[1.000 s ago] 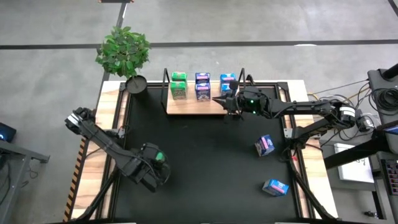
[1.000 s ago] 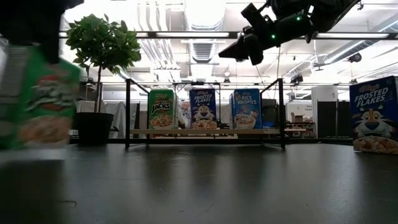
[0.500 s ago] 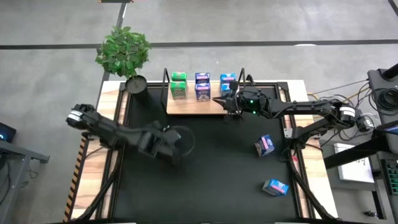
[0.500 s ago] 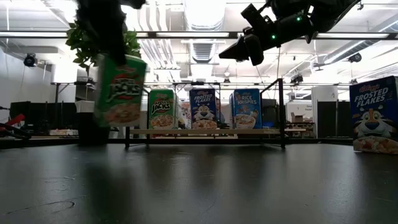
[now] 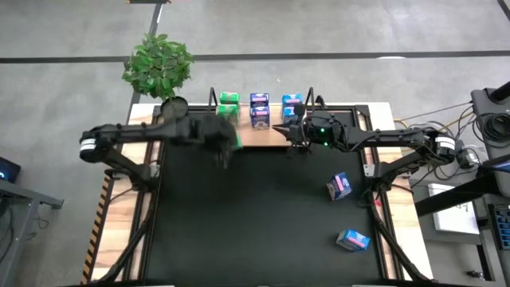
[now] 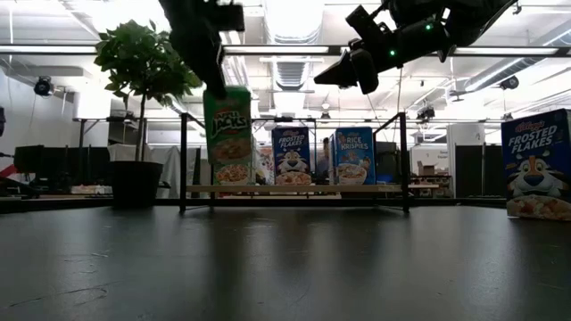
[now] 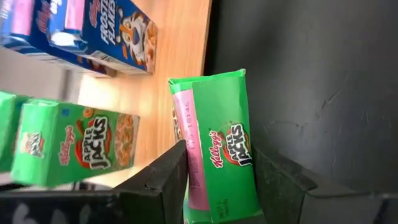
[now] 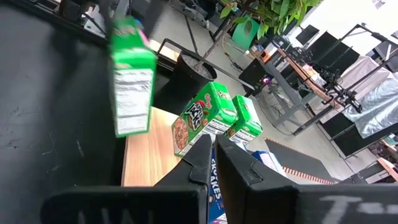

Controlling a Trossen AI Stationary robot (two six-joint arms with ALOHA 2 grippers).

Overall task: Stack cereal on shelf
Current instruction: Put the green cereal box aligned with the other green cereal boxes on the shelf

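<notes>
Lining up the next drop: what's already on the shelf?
On the shelf, rows of cereal: green Apple Jacks, Frosted Flakes, Rice Krispies. The left end effector carries another green carton over its front edge, hiding some green cartons behind.

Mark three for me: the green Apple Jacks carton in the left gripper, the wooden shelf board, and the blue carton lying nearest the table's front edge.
Green Apple Jacks carton (image 7: 225, 155), left wrist view, printed front face.
Light wooden shelf board (image 5: 256, 139), high view, bare front strip.
Blue cereal carton (image 5: 352, 239), high view, top face.
</notes>
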